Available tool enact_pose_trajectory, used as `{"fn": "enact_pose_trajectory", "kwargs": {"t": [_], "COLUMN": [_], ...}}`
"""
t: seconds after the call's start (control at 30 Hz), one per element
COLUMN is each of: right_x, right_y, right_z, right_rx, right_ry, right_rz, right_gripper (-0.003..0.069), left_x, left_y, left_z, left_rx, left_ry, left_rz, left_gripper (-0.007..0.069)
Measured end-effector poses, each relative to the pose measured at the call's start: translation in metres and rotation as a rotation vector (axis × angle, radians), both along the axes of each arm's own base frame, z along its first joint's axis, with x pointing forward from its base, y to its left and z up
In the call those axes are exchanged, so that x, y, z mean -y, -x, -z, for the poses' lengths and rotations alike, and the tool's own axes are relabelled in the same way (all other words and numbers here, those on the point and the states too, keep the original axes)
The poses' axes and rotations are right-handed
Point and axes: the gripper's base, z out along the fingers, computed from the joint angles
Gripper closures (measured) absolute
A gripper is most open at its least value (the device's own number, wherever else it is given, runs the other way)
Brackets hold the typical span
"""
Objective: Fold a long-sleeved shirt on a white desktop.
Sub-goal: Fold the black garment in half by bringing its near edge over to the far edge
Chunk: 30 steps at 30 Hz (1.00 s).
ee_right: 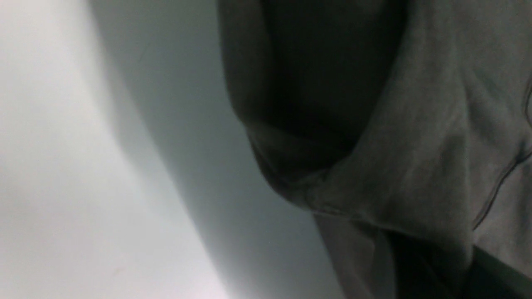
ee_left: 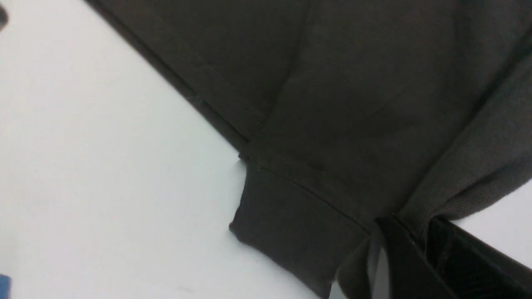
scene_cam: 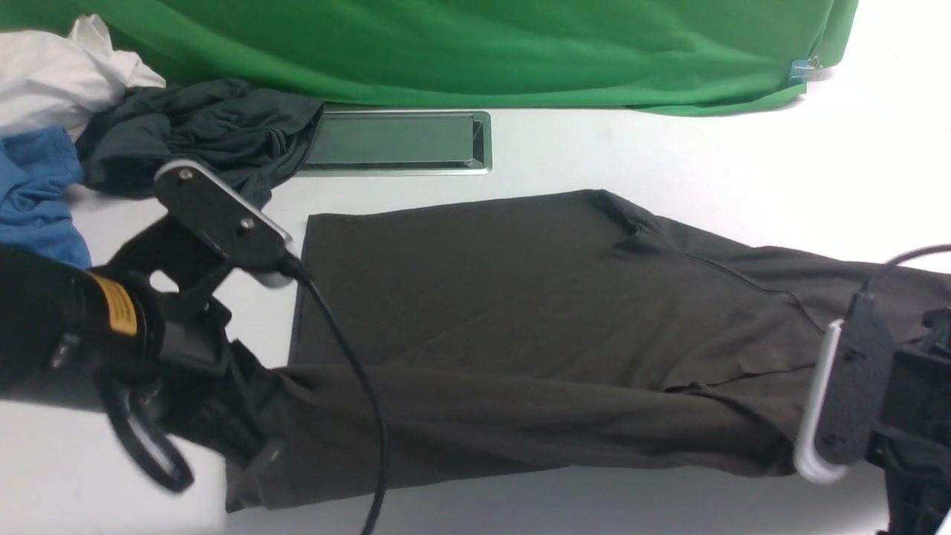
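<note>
The long-sleeved shirt, dark brown-black, lies spread lengthwise across the white desktop, with its near long edge rolled up and lifted off the surface. At the shirt's near left corner my left gripper is shut on it; the left wrist view shows ribbed cloth pinched in the left gripper. At the shirt's right end my right gripper is mostly hidden behind its wrist housing. In the right wrist view, bunched shirt fabric gathers into the right gripper, which is shut on it.
A dark grey-teal garment, a blue shirt and a white cloth are piled at the back left. A grey inset hatch sits behind the shirt. A green backdrop hangs along the far edge.
</note>
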Motion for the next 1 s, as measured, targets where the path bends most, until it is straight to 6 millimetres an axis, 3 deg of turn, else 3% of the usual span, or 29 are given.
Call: {"fn": "enact_pose_trajectory", "kwargs": {"t": [0.2, 0.4, 0.67, 0.87, 1.0], "right_x": [-0.01, -0.022, -0.02, -0.03, -0.035], "right_y": [-0.021, -0.055, -0.125, -0.175, -0.201], "right_z": [0.003, -0.004, -0.014, -0.018, -0.015], "right_rx": [-0.022, 0.027, 0.06, 0.071, 0.073], "right_ry": [0.001, -0.03, -0.085, -0.067, -0.062], "right_rz": [0.007, 0.014, 0.136, 0.128, 0.13], "right_gripper": [0.061, 0.061, 0.061, 0.061, 0.061], "left_x": [-0.009, -0.018, -0.025, -0.027, -0.029], "left_y": [-0.018, -0.036, -0.078, -0.123, -0.146], "left_z": [0.011, 0.025, 0.029, 0.022, 0.029], "left_rx": [-0.021, -0.039, 0.015, 0.085, 0.085], "left_ry": [0.035, 0.038, 0.073, 0.048, 0.006], "left_rz": [-0.081, -0.152, -0.243, -0.247, -0.24], "left_gripper": [0.0568, 0.0568, 0.0568, 0.0568, 0.0568]}}
